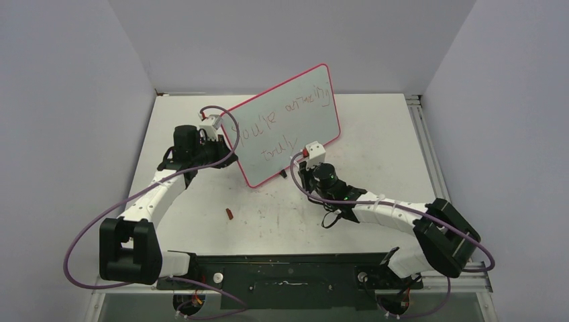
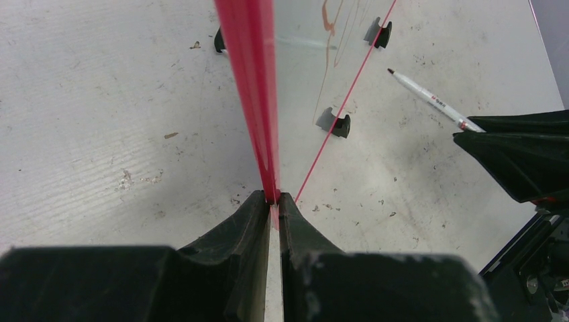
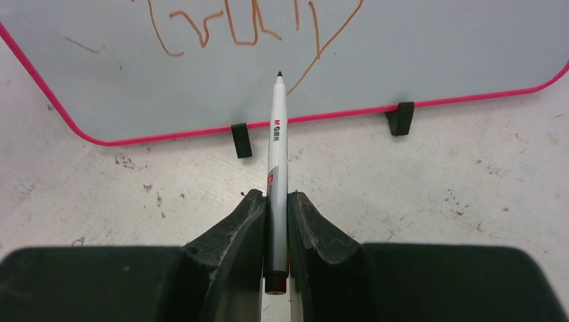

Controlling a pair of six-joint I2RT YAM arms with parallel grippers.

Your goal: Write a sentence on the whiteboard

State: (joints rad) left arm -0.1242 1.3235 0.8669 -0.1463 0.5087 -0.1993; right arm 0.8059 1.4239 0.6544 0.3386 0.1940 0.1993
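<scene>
One rounded pink-rimmed whiteboard (image 1: 302, 131), black clip feet (image 3: 241, 141), the sentence (image 1: 258, 129) in two scrawled lines; left gripper (image 2: 274, 198) pinches its rim, right gripper (image 3: 276, 196) clamps one marker (image 3: 277, 134).

Three plain walls close the space in: a back wall (image 1: 288, 40), a left wall (image 1: 60, 100) and a right wall (image 1: 510, 100), all pale lilac-grey. The white table (image 1: 376, 134) is scuffed and speckled with dark smudges (close up, fine scratches and specks of dirt too). A metal rail (image 1: 423, 134) runs along its right edge, and a dark plate (image 1: 268, 265) spans the near edge. The light is soft and even.
</scene>
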